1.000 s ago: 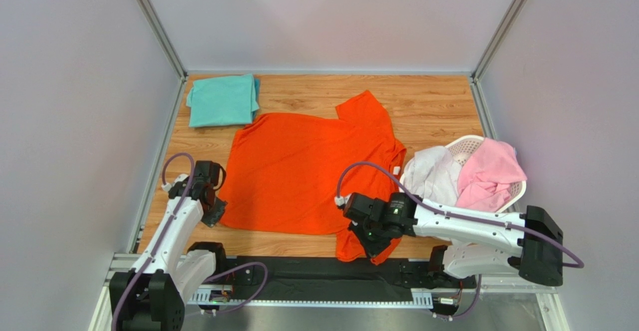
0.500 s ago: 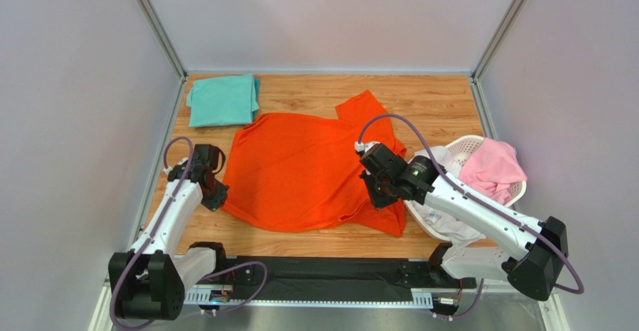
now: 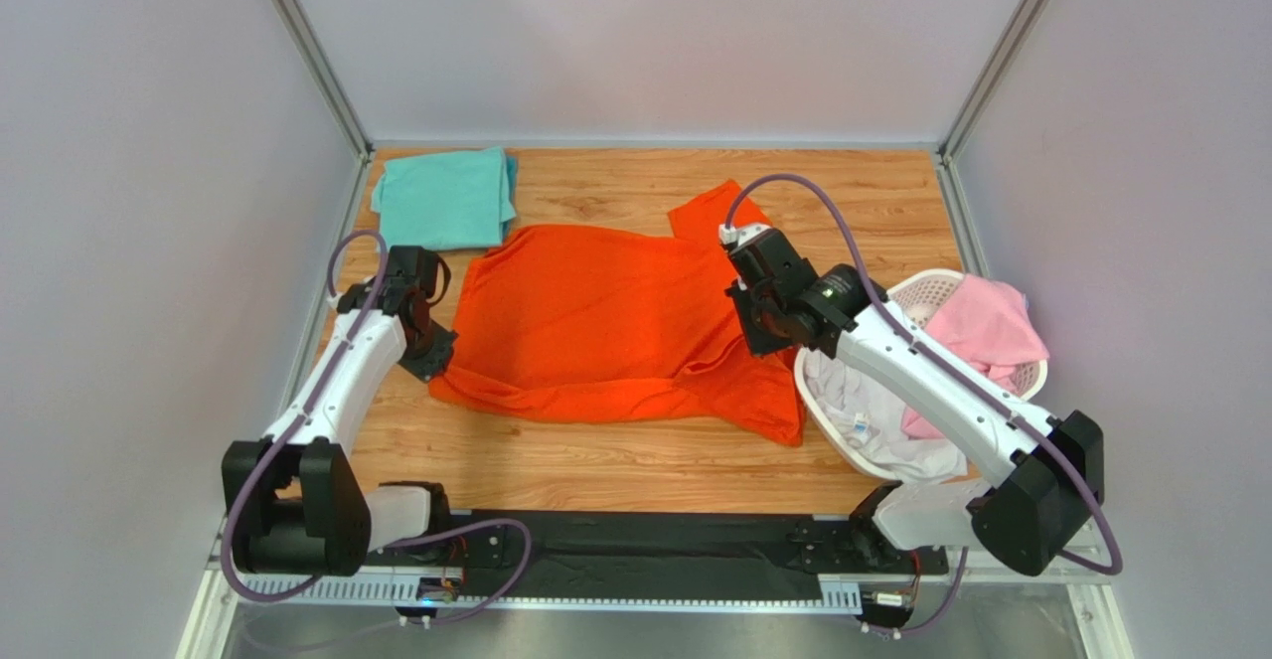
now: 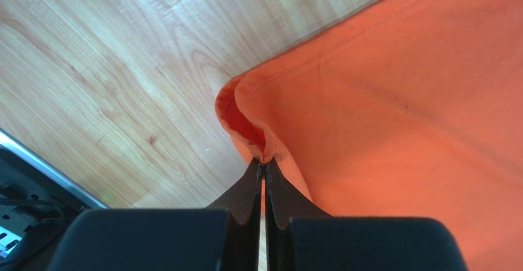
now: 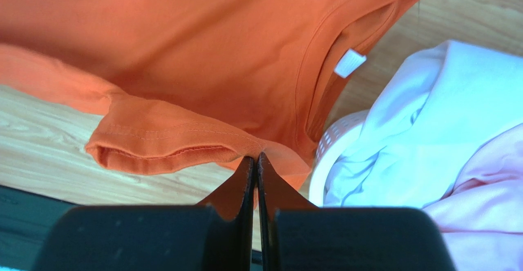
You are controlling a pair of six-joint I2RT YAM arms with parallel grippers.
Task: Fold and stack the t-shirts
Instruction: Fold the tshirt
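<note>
Orange-red t-shirt (image 3: 597,334) near edge carried farther back than before, left hand (image 4: 263,162) and right hand (image 5: 255,158) pinching it

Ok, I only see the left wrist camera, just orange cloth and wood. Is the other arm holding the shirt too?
Observer: Yes, the right end effector is shut on the orange t-shirt, near a sleeve.
Operator: Are there more clothes?
Observer: A white basket on the right holds a pink t-shirt and a white t-shirt.
Operator: Is any shirt folded?
Observer: A teal t-shirt lies folded in the far left corner.
</note>
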